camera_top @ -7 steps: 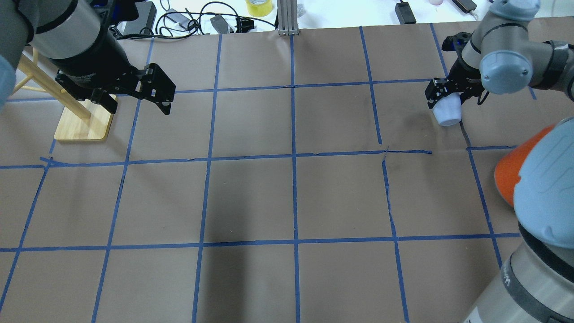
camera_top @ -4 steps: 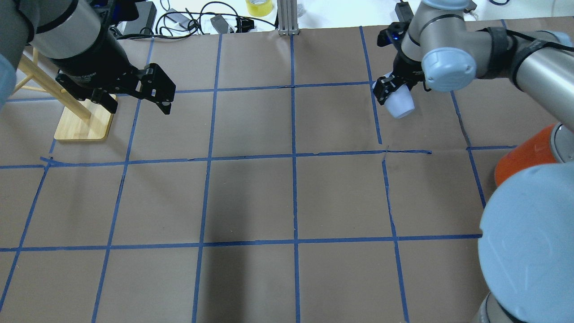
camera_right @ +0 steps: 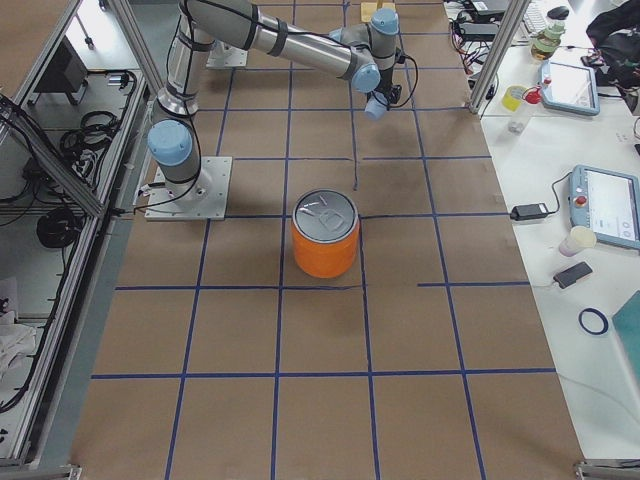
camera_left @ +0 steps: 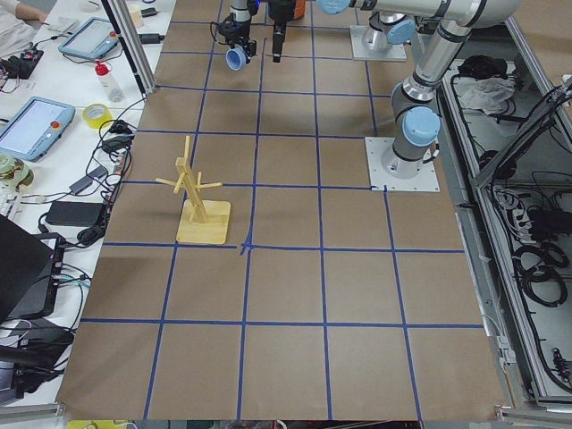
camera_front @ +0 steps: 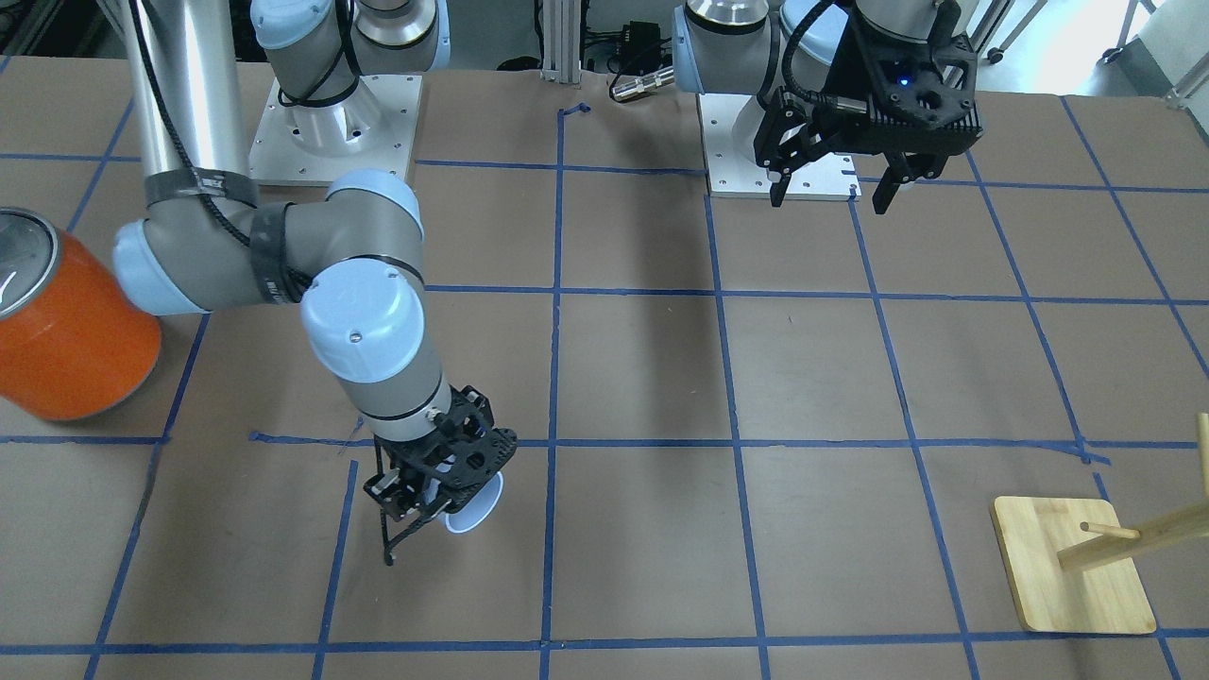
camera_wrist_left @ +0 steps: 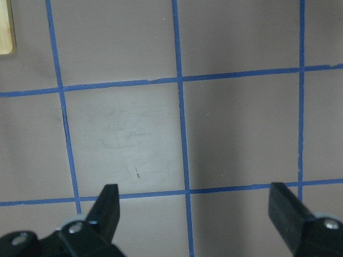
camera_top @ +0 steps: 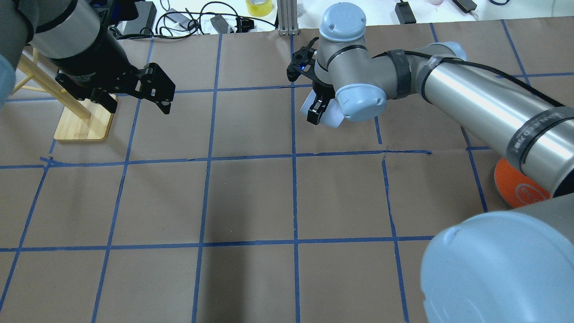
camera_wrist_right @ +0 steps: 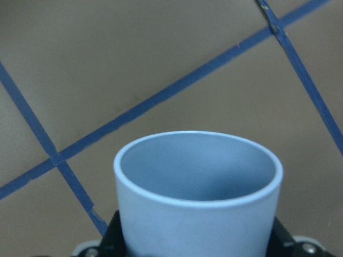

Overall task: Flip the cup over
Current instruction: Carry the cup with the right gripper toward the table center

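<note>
The cup (camera_top: 331, 118) is a small pale blue tumbler. My right gripper (camera_top: 319, 110) is shut on it and holds it above the table near the far middle, tilted, with its open mouth facing the wrist camera. The cup also shows in the front view (camera_front: 475, 511), in the right gripper (camera_front: 430, 519). It fills the right wrist view (camera_wrist_right: 198, 187), with its hollow inside showing. My left gripper (camera_top: 139, 106) is open and empty, hovering over the far left of the table, and also shows in the front view (camera_front: 829, 196) and the left wrist view (camera_wrist_left: 195, 206).
A large orange cylinder with a silver top (camera_front: 66, 331) stands on the robot's right side, partly hidden in the overhead view (camera_top: 515, 188). A wooden peg stand (camera_top: 83, 125) sits at the far left. Cables and tape lie beyond the far edge.
My right arm has swung left across the far side of the table, carrying the cup from the right edge toward the middle. The left arm has not moved.
</note>
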`<state>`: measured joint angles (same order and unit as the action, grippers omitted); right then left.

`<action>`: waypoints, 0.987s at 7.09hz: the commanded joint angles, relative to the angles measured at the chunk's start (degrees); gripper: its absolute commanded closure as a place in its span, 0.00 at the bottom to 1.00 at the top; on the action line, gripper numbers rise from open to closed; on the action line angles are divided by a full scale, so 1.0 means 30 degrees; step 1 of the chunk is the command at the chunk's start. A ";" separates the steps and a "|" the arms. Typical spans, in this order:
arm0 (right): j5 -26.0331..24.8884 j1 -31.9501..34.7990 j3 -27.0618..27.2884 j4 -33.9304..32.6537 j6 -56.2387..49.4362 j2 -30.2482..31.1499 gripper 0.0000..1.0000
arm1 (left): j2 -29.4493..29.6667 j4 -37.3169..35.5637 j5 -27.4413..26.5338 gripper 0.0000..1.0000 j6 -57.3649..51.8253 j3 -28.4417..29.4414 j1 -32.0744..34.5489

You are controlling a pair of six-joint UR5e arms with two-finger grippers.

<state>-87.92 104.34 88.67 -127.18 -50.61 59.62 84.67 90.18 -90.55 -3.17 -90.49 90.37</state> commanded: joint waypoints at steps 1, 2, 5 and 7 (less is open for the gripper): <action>-0.1240 0.2184 -0.0838 -0.1636 -0.3921 -0.1525 0.43 | -0.0011 0.0000 0.0008 0.00 -0.0055 0.0017 -0.0006; -0.1483 0.3296 -0.2122 -0.1175 -0.4916 -0.2026 0.45 | -0.0011 0.0000 0.0008 0.00 -0.0055 0.0017 -0.0006; -0.2540 0.4889 -0.2635 0.0645 -0.4983 -0.2469 0.49 | -0.0011 0.0000 -0.0021 0.00 -0.0084 0.0017 -0.0006; -0.2540 0.4860 -0.1992 0.0646 -0.5072 -0.2499 0.46 | -0.0011 0.0000 0.0008 0.00 -0.0055 0.0017 -0.0006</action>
<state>-95.49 118.85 81.42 -125.34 -65.63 52.22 84.64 90.18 -90.55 -3.40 -90.44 90.35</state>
